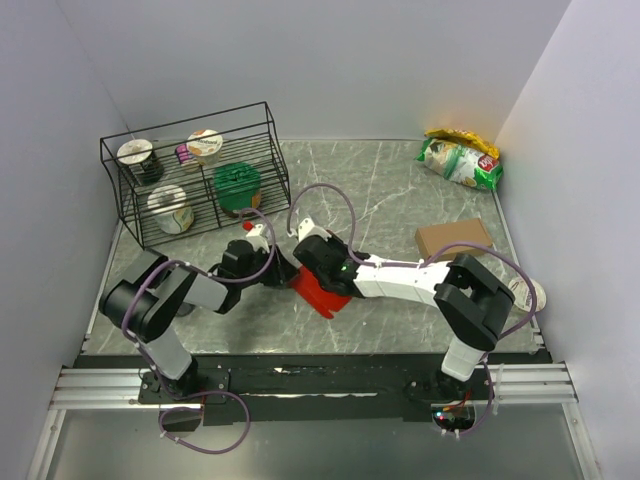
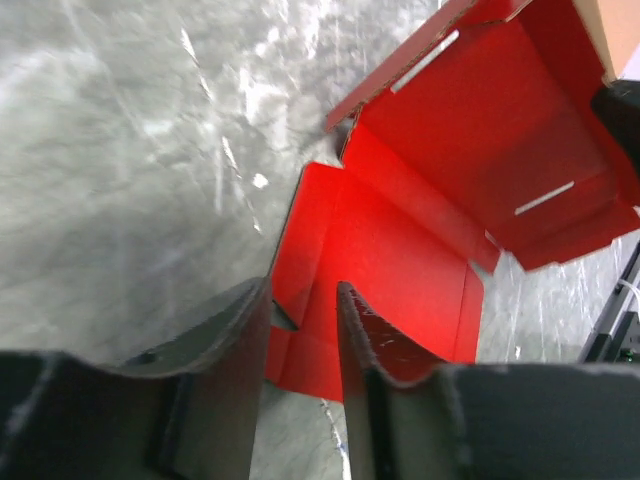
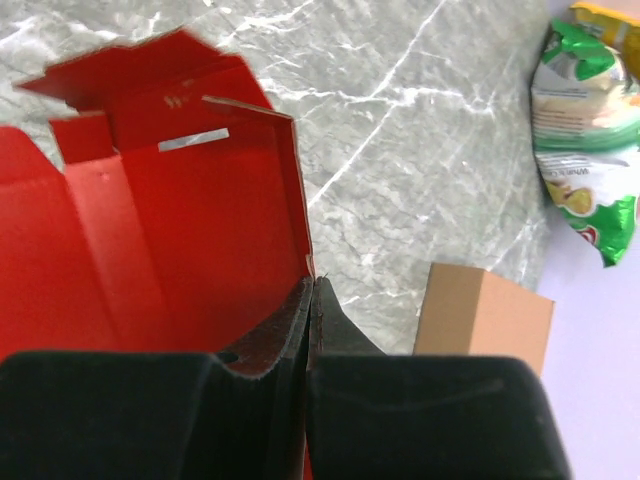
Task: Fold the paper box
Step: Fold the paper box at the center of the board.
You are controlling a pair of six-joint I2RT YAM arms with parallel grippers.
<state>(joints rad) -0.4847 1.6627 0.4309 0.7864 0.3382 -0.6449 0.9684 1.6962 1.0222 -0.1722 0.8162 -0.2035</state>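
- The right gripper [image 3: 310, 300] has its jaws pressed flat together on the upright wall edge of the paper box [image 3: 180, 230].
- The left gripper [image 2: 303, 330] has its jaws narrowly parted, with a flap edge in the gap and no clamp visible.
- The paper box lies opened out at mid-desk [image 1: 400, 190], between both grippers.
- Open surface lies at 12 o'clock of it. Well apart are the brown carton [image 3: 485, 315] at 2, the snack bag [image 3: 580, 150] at 1 and the wire basket [image 1: 190, 190] at 10.
- The left arm [image 1: 190, 290] enters low from 8 o'clock and the right arm [image 1: 400, 278] from 4.

Red paper box [image 1: 320, 292], half-folded, flaps open
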